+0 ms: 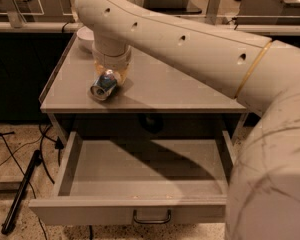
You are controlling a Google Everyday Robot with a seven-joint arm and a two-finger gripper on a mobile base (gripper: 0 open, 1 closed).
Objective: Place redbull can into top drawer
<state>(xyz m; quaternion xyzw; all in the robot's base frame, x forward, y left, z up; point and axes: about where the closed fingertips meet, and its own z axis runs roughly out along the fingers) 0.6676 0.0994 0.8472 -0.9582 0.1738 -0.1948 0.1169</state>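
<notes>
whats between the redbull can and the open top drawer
In the camera view, only a bare strip of grey tabletop and its front edge; the gripper is at the redbull can, not between them.

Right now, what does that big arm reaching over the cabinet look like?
The arm is a thick cream-white tube of rounded segments, dotted with small dark holes, with a thin gold band at one joint. Its gripper sits at the countertop by the redbull can.

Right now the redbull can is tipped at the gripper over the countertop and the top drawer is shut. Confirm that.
Not quite: the camera view shows the top drawer open, not shut. The redbull can is tipped at the gripper over the countertop.
</notes>
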